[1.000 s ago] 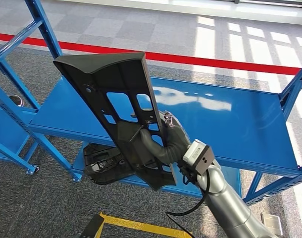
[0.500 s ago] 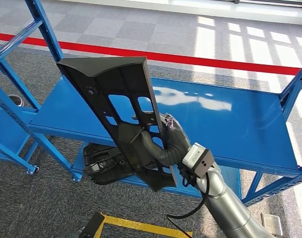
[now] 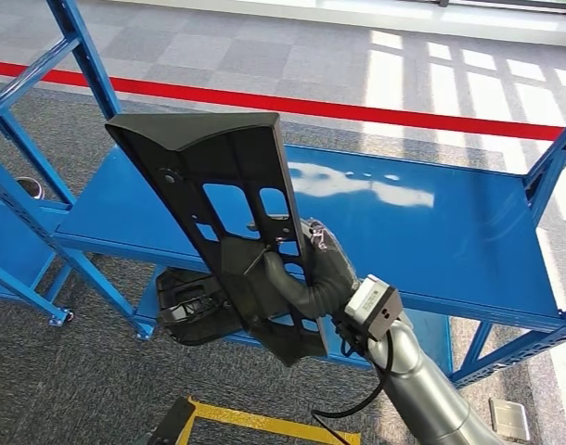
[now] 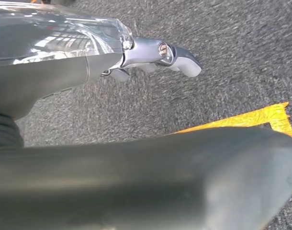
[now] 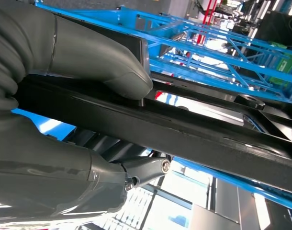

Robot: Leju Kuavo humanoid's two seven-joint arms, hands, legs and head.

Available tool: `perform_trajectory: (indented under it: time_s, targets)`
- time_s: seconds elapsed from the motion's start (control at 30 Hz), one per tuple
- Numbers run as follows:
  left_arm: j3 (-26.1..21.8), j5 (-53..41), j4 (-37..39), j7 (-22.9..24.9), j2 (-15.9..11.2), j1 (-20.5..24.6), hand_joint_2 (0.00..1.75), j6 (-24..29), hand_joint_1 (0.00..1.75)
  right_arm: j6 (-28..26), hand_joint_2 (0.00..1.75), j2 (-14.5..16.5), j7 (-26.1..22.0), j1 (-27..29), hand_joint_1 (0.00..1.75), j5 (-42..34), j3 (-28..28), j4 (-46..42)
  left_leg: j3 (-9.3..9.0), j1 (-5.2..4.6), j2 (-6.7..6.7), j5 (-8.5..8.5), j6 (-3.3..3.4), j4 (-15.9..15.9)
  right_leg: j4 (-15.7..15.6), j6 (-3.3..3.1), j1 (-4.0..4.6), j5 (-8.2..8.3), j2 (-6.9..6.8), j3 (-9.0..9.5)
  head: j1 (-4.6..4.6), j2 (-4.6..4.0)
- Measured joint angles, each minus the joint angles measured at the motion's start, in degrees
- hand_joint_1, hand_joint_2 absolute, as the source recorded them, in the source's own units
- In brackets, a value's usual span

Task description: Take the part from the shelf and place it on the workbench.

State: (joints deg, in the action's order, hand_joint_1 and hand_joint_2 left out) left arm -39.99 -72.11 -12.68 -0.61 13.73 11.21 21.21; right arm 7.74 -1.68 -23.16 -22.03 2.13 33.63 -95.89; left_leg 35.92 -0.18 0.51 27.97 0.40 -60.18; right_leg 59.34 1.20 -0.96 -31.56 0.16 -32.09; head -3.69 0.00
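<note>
One black part (image 3: 224,213) gripped by right hand (image 3: 315,273) above blue shelf (image 3: 434,232); left hand (image 4: 144,52) holding nothing, fingers apart.

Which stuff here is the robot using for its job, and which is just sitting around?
For the job:
black part, gripped by the right hand
blue shelf

Just lying about:
second black part on the lower shelf
red floor line
</note>
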Motion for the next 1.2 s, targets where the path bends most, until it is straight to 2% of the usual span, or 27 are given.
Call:
perform_trajectory:
  time_s: [0.27,0.37,0.43,0.5,0.53,0.6,0.63,0.67,0.7,0.73,0.8,0.83,0.87,0.93,0.97,1.0,1.03,1.1,1.13,1.17,1.2]
  targets:
    - [-0.08,0.46,0.00,0.21,0.00,-0.05,1.75,-0.57,0.00,0.00,1.75,0.00,-0.24,0.07,1.75,-0.16,0.25,0.00,0.03,-0.36,0.01,0.18,0.33,-0.13,-0.10,0.20,-0.37,0.02,-0.05,0.03,0.00,0.00]
    - [-0.12,0.45,0.00,0.21,0.00,-0.06,1.75,-0.68,0.00,0.00,1.75,0.01,-0.37,0.08,1.75,-0.16,0.27,-0.01,0.02,-0.66,0.03,0.29,0.76,-0.25,-0.14,0.60,-0.67,0.03,-0.07,0.10,0.00,0.00]
    - [-0.14,0.44,0.00,0.22,0.00,-0.04,1.75,-0.75,0.00,0.00,1.75,0.02,-0.41,0.08,1.75,-0.16,0.27,-0.15,-0.18,-0.64,-0.03,-0.01,1.34,0.08,-0.15,0.99,-0.78,-0.07,-0.06,0.25,0.01,0.00]
    - [-0.14,0.44,0.00,0.25,0.00,0.01,1.75,-0.87,0.00,0.01,1.75,0.01,-0.45,0.05,1.75,-0.16,0.29,-0.31,-0.47,-0.35,-0.21,-0.48,1.98,0.75,1.37,1.16,-0.70,-1.73,-0.05,-0.12,0.02,0.00]
    - [-0.14,0.44,0.00,0.26,0.00,0.02,1.75,-0.98,0.00,0.01,1.75,-0.02,-0.48,0.09,1.75,-0.16,0.30,-0.33,-0.56,-0.20,-0.30,-0.63,2.18,0.97,3.77,1.15,-0.67,-3.54,-0.04,-0.99,0.02,0.00]
    - [-0.15,0.44,0.00,0.31,0.00,-0.05,1.75,-1.18,0.00,0.02,1.75,-0.15,-0.49,0.31,1.75,-0.16,0.35,-0.30,-0.48,-0.21,-0.33,-0.68,2.27,1.00,10.81,1.18,-0.58,-7.28,-0.03,-3.79,0.02,0.00]
    - [-0.15,0.43,0.00,0.37,0.00,-0.13,1.75,-1.25,0.00,0.02,1.75,-0.23,-0.49,0.48,1.75,-0.16,0.37,-0.29,-0.42,-0.20,-0.34,-0.70,2.25,0.98,13.63,1.26,-0.60,-8.15,-0.03,-4.88,0.02,0.00]
    - [-0.16,0.40,0.00,0.44,0.00,-0.19,1.75,-1.29,0.00,0.02,1.75,-0.31,-0.49,0.63,1.75,-0.16,0.40,-0.28,-0.36,-0.17,-0.34,-0.73,2.22,0.94,14.58,1.37,-0.62,-7.87,-0.04,-5.15,0.02,0.00]
    - [-0.16,0.37,0.00,0.50,0.00,-0.23,1.75,-1.32,0.00,0.02,1.75,-0.35,-0.49,0.73,1.75,-0.15,0.44,-0.28,-0.32,-0.09,-0.33,-0.76,2.17,0.88,13.27,1.49,-0.67,-6.48,-0.05,-4.37,0.02,0.00]
    - [-0.16,0.35,0.00,0.54,0.01,-0.24,1.75,-1.34,0.00,0.02,1.75,-0.37,-0.49,0.78,1.75,-0.14,0.46,-0.28,-0.29,0.01,-0.32,-0.77,2.08,0.75,10.01,1.61,-0.74,-4.42,-0.07,-2.67,0.02,0.00]
    - [-0.16,0.35,0.00,0.55,0.01,-0.21,1.75,-1.36,0.00,0.00,1.75,-0.38,-0.49,0.79,1.75,-0.12,0.50,-0.27,-0.04,0.05,-0.26,-0.84,1.61,0.39,3.09,1.56,-0.71,-1.53,0.03,0.82,0.02,0.00]
    - [-0.16,0.35,0.00,0.57,0.01,-0.19,1.75,-1.37,0.00,0.00,1.75,-0.39,-0.49,0.82,1.75,-0.11,0.50,-0.27,0.12,0.01,-0.22,-0.95,1.23,0.23,1.08,1.41,-0.62,-0.93,0.09,1.68,0.02,0.00]
    - [-0.16,0.35,0.00,0.58,0.01,-0.19,1.75,-1.38,0.00,-0.01,1.75,-0.39,-0.49,0.84,1.75,-0.09,0.51,-0.27,0.30,-0.04,-0.18,-1.14,0.80,0.14,0.42,1.15,-0.48,-0.95,0.16,1.84,0.01,0.00]
    - [-0.16,0.35,0.00,0.64,0.02,-0.22,1.75,-1.41,0.00,-0.04,1.75,-0.40,-0.51,0.87,1.75,-0.03,0.53,-0.29,0.52,0.05,-0.14,-1.46,0.09,0.06,0.28,0.45,-0.40,-0.57,0.11,1.42,0.00,0.00]
    - [-0.16,0.35,0.00,0.71,0.01,-0.23,1.75,-1.43,0.00,-0.07,1.75,-0.38,-0.52,0.86,1.75,-0.01,0.54,-0.30,0.72,0.14,-0.13,-0.98,-0.24,-0.25,0.23,-0.02,-0.45,-0.34,0.00,1.18,-0.01,0.00]
    - [-0.16,0.35,0.00,0.81,0.01,-0.23,1.75,-1.45,0.00,-0.09,1.75,-0.36,-0.54,0.84,1.75,0.01,0.54,-0.30,1.11,0.24,-0.13,0.24,-0.57,-1.28,0.18,-0.55,-0.53,-0.01,-0.17,0.86,-0.02,0.00]
    - [-0.16,0.35,0.00,0.92,0.00,-0.22,1.75,-1.47,0.00,-0.11,1.75,-0.34,-0.55,0.84,1.75,0.02,0.54,-0.30,1.81,0.35,-0.13,2.26,-0.90,-3.40,0.12,-1.08,-0.62,0.35,-0.38,0.42,-0.03,0.00]
    - [-0.16,0.34,0.00,1.13,0.00,-0.24,1.75,-1.52,0.00,-0.15,1.75,-0.31,-0.56,0.90,1.75,0.03,0.54,-0.30,3.68,0.55,-0.14,7.02,-1.48,-10.10,0.18,-1.68,-0.51,1.02,-0.73,-0.56,-0.04,0.00]
    - [-0.16,0.34,0.00,1.20,0.00,-0.25,1.75,-1.55,0.00,-0.16,1.75,-0.32,-0.56,0.96,1.75,0.03,0.54,-0.30,4.28,0.63,-0.14,8.54,-1.65,-13.12,0.22,-1.78,-0.45,1.36,-0.90,-1.07,-0.04,0.00]
    - [-0.16,0.35,0.00,1.27,0.00,-0.27,1.75,-1.58,0.00,-0.18,1.75,-0.32,-0.56,1.01,1.75,0.04,0.54,-0.29,4.11,0.68,-0.14,9.02,-1.72,-14.57,0.28,-1.75,-0.40,1.68,-1.03,-1.54,-0.04,0.00]
    - [-0.16,0.35,0.00,1.32,0.00,-0.29,1.75,-1.62,0.00,-0.19,1.75,-0.32,-0.56,1.05,1.75,0.04,0.54,-0.29,2.92,0.70,-0.14,8.47,-1.68,-13.90,0.33,-1.66,-0.37,1.98,-1.11,-1.97,-0.04,0.00]
